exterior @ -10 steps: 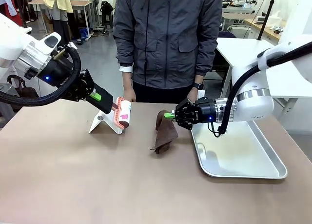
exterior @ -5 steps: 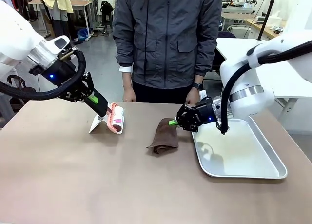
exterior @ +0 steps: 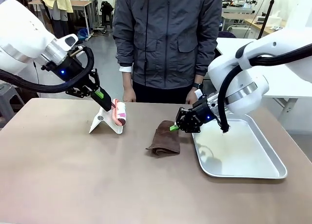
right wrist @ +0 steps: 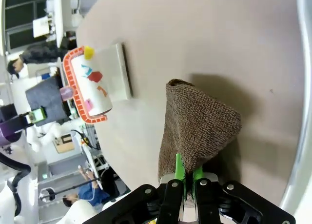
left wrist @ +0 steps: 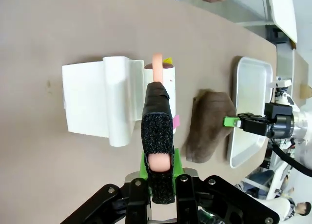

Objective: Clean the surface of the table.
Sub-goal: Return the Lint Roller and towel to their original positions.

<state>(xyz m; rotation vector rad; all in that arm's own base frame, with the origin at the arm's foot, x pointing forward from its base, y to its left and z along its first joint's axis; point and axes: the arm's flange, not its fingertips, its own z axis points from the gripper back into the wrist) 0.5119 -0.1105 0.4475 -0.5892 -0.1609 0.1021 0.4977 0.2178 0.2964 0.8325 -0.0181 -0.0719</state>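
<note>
The brownish table carries a white stand with a lint roller leaning on it. My left gripper is shut on the roller's pink handle. In the left wrist view its black pads pinch that handle, with the roll beyond against the stand. A brown cloth lies folded on the table. My right gripper is shut on its right edge; in the right wrist view the gripper pinches the cloth.
A shiny metal tray lies at the right, close to the cloth, and its rim edges the right wrist view. A person in a grey jacket stands at the far edge, hands hanging near the table.
My right gripper has lowered the hanging cloth until its lower part rests on the table. My left gripper has come down a little, tilting the roller more upright against the stand.
</note>
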